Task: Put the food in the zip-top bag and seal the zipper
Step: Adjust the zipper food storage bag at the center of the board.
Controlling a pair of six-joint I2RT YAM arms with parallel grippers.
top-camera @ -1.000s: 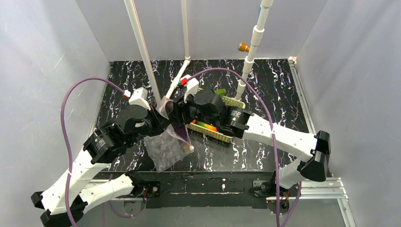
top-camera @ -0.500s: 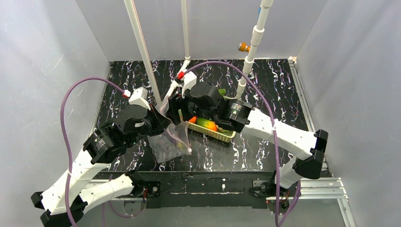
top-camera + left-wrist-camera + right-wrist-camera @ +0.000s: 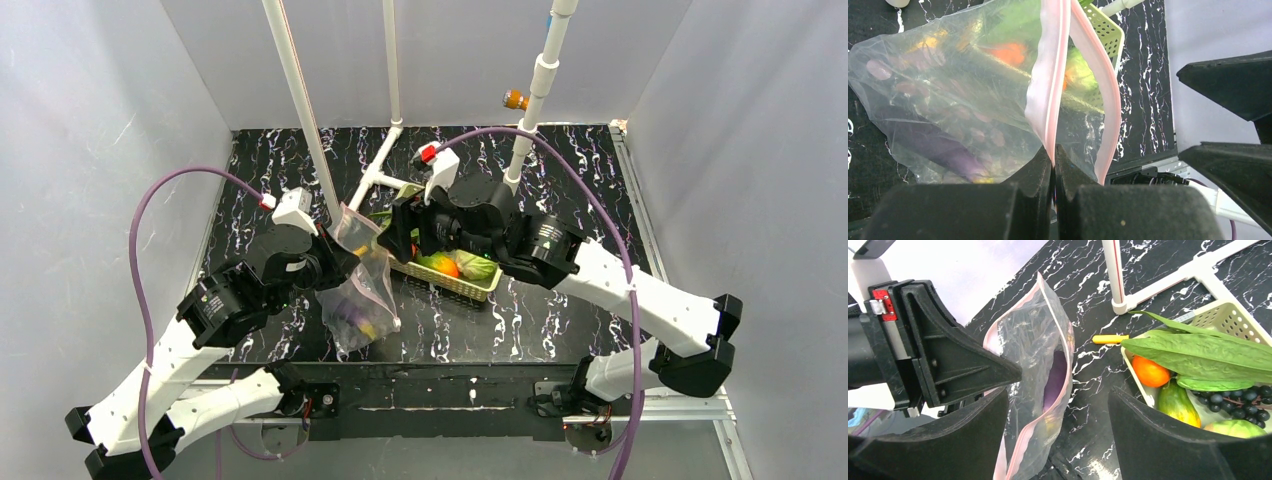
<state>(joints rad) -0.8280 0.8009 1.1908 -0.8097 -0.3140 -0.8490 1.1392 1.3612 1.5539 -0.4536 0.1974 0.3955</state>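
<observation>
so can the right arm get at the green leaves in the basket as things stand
Probably yes. The right gripper hangs open just beside the basket, and the leaves lie topmost in it, with nothing covering them.

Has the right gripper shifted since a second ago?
Yes. The right gripper has backed off rightward from the zip-top bag, toward the white pole, and now sits over the basket.
</observation>
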